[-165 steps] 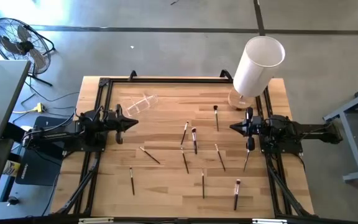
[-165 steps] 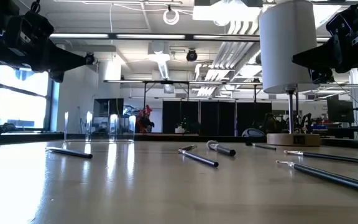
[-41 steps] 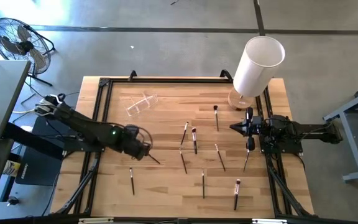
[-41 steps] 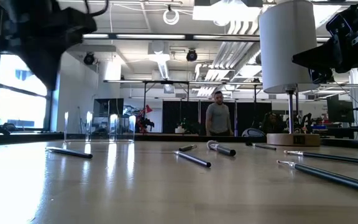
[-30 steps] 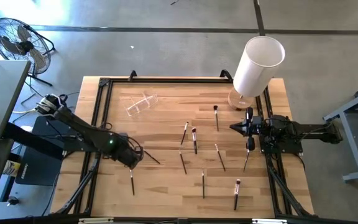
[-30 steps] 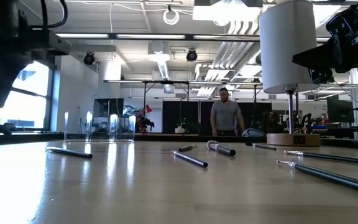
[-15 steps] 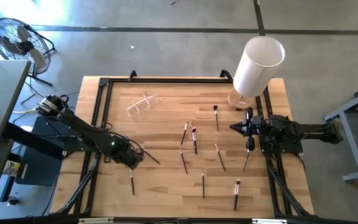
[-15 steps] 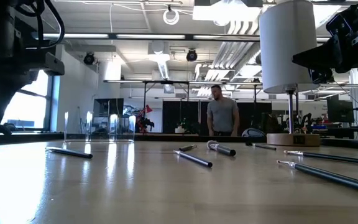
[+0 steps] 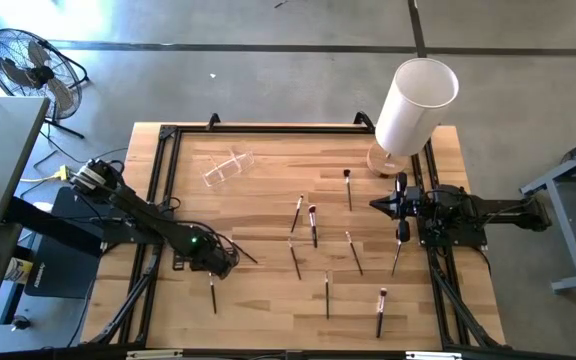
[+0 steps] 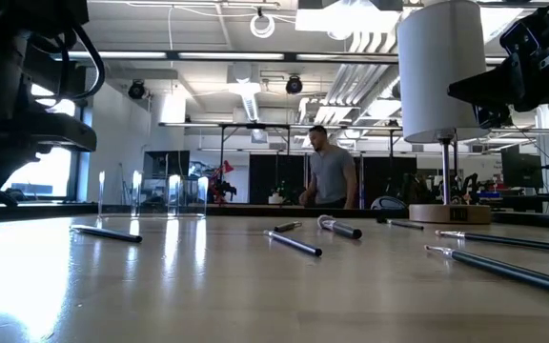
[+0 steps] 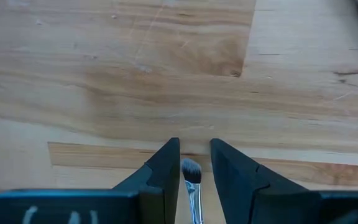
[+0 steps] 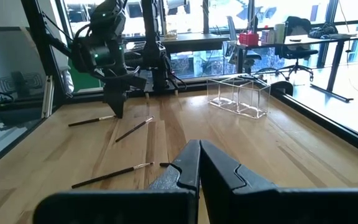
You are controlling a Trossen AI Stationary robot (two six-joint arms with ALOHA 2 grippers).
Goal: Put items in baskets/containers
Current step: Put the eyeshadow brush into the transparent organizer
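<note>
Left gripper [image 9: 214,266] low over a brush [image 9: 213,291] at the counter's [image 9: 268,200] lower left.
Its fingers [image 11: 166,165] stand slightly apart, straddling the bristle tip, not clamped. Right gripper [image 9: 376,204], fingers together and empty, waits mid-right. Clear holder [image 9: 226,166] lies upper left, well apart; other brushes [image 9: 313,225] scatter centre.

We see a grey concrete floor [image 9: 268,60] around the wooden table [image 9: 268,200], with a black floor fan [image 9: 28,65] at one corner. Beyond the table it's an open office: big bright windows [image 10: 41,143], ceiling strip lights [image 10: 217,55] and exposed ducts [image 10: 351,76]. A person [image 10: 327,171] stands far back. Desks and an office chair [image 12: 294,31] show too.
</note>
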